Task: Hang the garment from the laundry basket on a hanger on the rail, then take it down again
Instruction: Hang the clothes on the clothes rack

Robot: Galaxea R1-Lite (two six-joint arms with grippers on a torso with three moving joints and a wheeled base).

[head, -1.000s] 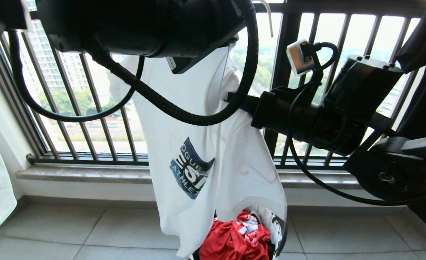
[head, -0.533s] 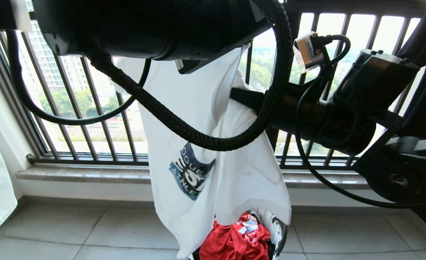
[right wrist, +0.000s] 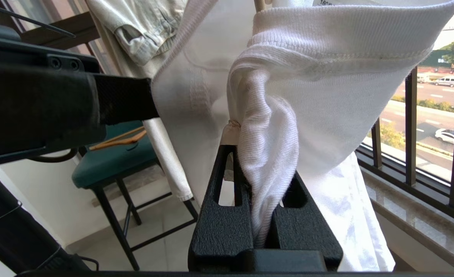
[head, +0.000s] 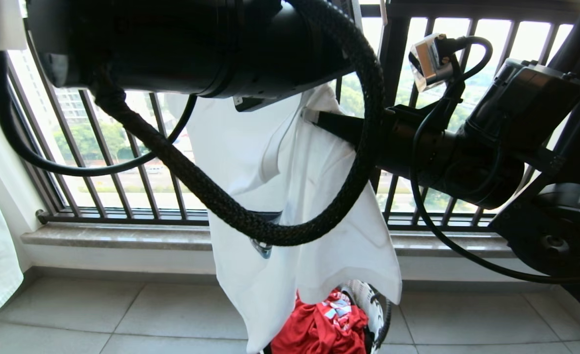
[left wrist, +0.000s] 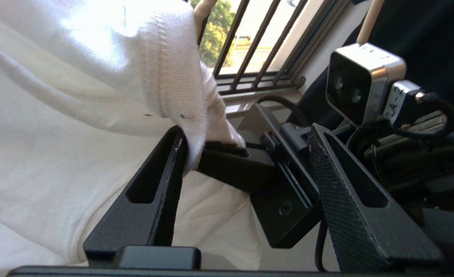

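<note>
Two grippers are working at the shirt (head: 290,196), which is hanging before the railing (head: 122,162) above the basket (head: 376,314). Leftmost, the left gripper (left wrist: 246,169) is standing wide open, one finger (left wrist: 165,181) touching the collar, holding nothing. Rightward, the right gripper (right wrist: 263,215) is pinching bunched collar fabric tightly. With the hanger also bearing the weight, the shirt is not risking slipping down.

Behind: black window railing (head: 122,162) blocks passage.
Centre: garment (head: 270,162) crowded by both arms.
Below: open floor (head: 98,314) left of laundry basket (head: 376,305).
</note>
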